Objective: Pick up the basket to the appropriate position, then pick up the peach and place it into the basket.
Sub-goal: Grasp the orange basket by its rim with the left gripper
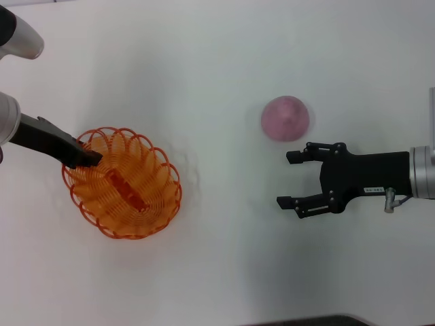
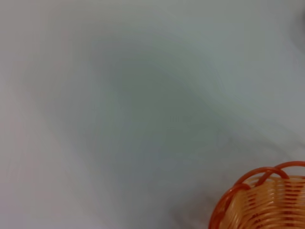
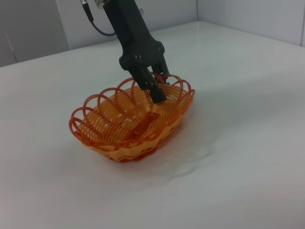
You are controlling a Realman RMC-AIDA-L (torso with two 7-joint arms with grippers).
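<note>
L end effector [image 1: 92, 159] closing on basket [image 1: 129, 204] rim; R end effector [image 1: 291, 180] released nr peach [image 1: 285, 118].

My left arm's black two-fingered tool [image 1: 87, 157] reaches in from the left side, angled down, fingers still partly open. My right arm's black tool [image 1: 291, 179] comes in flat from the right, fingers spread wide apart.

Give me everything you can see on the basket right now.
The basket is an oval of orange, plastic-looking wire loops with a scalloped rim and a flat orange strip along its floor. It holds nothing. It sits upright on the white table, on the robot's left, well apart from the peach. The left gripper has its jaws at the rim, seemingly closing on the wall.
</note>
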